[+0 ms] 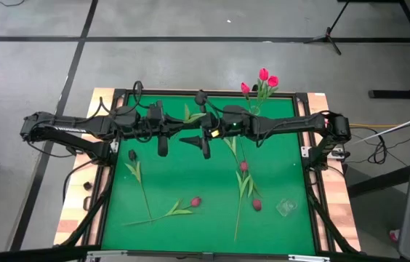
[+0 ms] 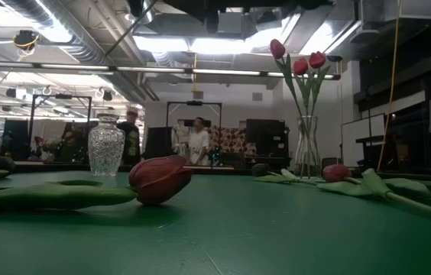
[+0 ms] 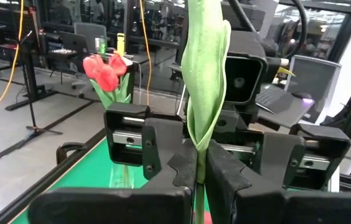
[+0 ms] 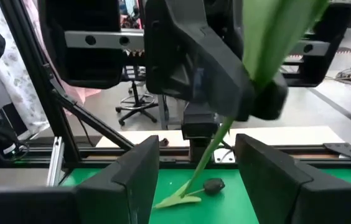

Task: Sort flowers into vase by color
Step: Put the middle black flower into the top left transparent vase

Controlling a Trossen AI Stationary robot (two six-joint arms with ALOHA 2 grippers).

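- From above, both arms meet over the far half of the green table (image 1: 190, 175); the left gripper (image 1: 182, 124) and right gripper (image 1: 206, 140) face each other there.
- The left wrist view gives what the overhead cannot: the left fingers (image 3: 185, 171) pressed together on a green stem with its leaf (image 3: 205, 81) (upright between them).
- The right wrist view shows the right jaws spread wide, the stem passing between them without contact.
- Only the low view shows the two vases clearly: a cut-glass vase (image 2: 106, 145), and a tall clear vase (image 2: 306, 145) holding three pink-red tulips (image 2: 299, 57).
- Loose tulips (image 1: 190, 204) lie across the mat; a dark-headed tulip (image 1: 133, 156) lies nearer the left arm.
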